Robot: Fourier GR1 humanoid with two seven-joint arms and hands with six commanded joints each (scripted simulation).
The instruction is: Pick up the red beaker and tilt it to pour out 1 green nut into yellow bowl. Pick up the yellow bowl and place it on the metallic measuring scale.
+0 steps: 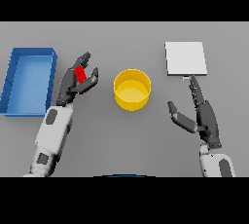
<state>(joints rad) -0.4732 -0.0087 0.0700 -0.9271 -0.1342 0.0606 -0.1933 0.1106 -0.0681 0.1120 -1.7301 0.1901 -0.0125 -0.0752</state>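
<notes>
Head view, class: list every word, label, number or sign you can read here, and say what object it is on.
None can be read. The measuring scale has a small pale mark at its front edge, too small to read. The red beaker, yellow bowl and blue bin show no writing.

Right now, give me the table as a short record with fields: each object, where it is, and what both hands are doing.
red beaker: held in the left hand, left of the bowl
left hand: fingers curled round the beaker
yellow bowl: middle of the table, upright; no nut visible inside
measuring scale: pale square plate, far right, nothing on it
blue bin: far left
right hand: open, holding nothing, fingertips pointing toward the scale's near edge
table: grey
</notes>
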